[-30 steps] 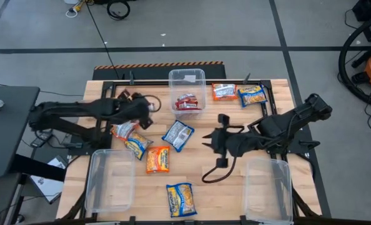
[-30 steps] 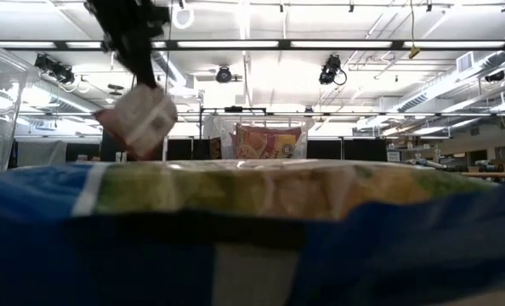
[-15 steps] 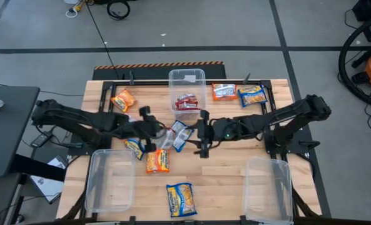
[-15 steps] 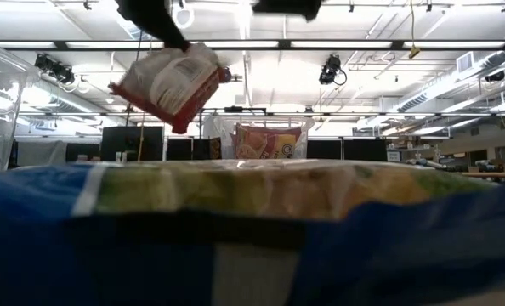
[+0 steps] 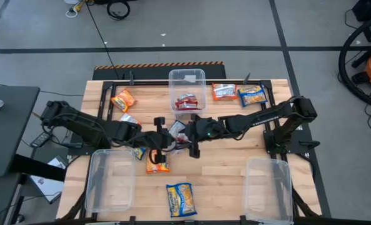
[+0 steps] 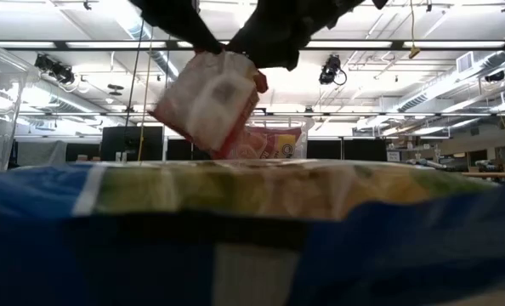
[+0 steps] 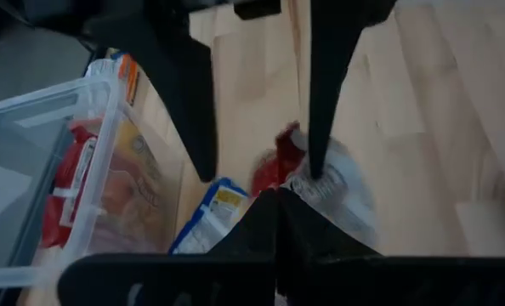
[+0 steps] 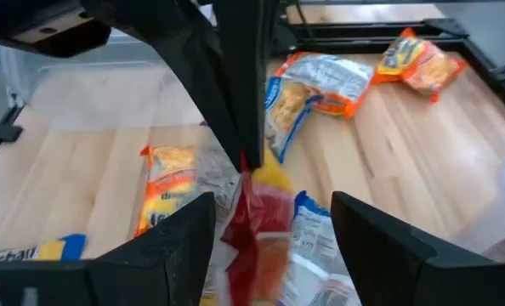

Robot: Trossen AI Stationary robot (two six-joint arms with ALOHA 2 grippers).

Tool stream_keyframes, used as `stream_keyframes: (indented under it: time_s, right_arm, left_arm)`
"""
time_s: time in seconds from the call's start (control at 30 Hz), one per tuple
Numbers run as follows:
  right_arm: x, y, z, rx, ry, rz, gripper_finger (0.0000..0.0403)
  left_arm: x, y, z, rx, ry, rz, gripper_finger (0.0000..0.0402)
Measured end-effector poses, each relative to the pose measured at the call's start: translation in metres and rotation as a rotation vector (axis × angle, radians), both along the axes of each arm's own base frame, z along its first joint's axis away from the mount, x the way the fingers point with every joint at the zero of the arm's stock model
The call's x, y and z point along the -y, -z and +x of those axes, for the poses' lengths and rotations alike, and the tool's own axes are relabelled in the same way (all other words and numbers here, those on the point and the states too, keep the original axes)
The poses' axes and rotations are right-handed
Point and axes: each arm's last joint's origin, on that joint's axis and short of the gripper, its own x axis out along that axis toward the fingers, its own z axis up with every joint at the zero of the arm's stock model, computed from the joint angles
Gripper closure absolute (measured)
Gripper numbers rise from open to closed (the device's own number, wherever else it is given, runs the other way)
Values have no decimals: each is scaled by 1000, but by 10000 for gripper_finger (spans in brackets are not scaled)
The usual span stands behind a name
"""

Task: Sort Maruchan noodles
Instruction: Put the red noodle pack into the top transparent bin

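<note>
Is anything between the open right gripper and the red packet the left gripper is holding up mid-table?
Nothing visible. The left gripper is shut on the red packet, lifted above the table. The right gripper is open, its fingers either side of the packet, with only air between. Other packets lie below.

No legible text, brand name, number or sign in any view. The noodle packets [image 5: 180,199] carry printed patches, but from above these show only as colour blocks: blue with yellow, orange, red. The red packet [image 6: 208,100] held up in the left gripper [image 5: 162,140] shows a pale face with a grey smudge where lettering might be; unreadable. In the right wrist view the same packet, between the spread fingers of the right gripper [image 8: 274,229], is blurred. The packet pressed close to the low camera fills the lower picture with blue, green and yellow bands; no characters resolve.
</note>
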Motion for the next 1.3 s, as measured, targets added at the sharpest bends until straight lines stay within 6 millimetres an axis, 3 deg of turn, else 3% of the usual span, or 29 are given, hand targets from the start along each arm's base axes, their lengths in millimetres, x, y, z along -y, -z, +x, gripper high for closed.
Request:
stream_keyframes:
  time_s: [0.37, 0.73, 0.87, 1.0, 1.13, 1.3]
  right_arm:
    - [0, 4, 3, -16, -81, 72, 225]
    - [12, 5, 3, -24, 14, 86, 335]
    - [13, 7, 2, -38, 3, 91, 392]
    - [14, 8, 2, -53, -1, 85, 395]
    - [16, 1, -4, -89, 0, 57, 397]
    - [25, -48, -6, -81, 47, -140, 398]
  left_arm:
    - [-4, -2, 3, 35, -34, -15, 397]
    - [-6, -4, 5, 63, -37, -18, 393]
    - [-4, -7, 5, 73, -25, -26, 371]
    - [-5, -11, 0, 62, -1, -27, 320]
    - [-8, -36, -22, 23, 10, 23, 261]
    - [-17, -97, -73, 68, 15, 19, 204]
